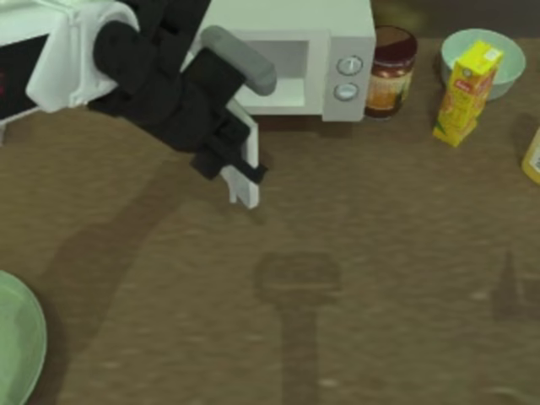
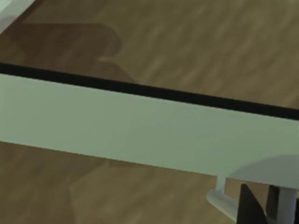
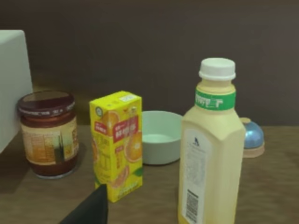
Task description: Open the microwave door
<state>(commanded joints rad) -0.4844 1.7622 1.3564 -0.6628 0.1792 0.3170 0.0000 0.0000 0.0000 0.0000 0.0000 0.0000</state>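
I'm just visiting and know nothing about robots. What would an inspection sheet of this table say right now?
Surface: brown wooden table, arm shadows on it.
Job's things: white microwave at the far edge; microwave door swung out toward the front, cavity visible.
Clutter: jar, yellow juice carton, pale bowl, yellow bottle, blue-domed object, green plate at the left edge.
Grippers: left gripper at the door's edge; right gripper out of the top view.
Cables: nothing seen.
Surroundings: dark backdrop behind the table.

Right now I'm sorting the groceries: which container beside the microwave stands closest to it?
The dark-lidded jar, right against the microwave; the yellow juice carton and bottle stand farther right.
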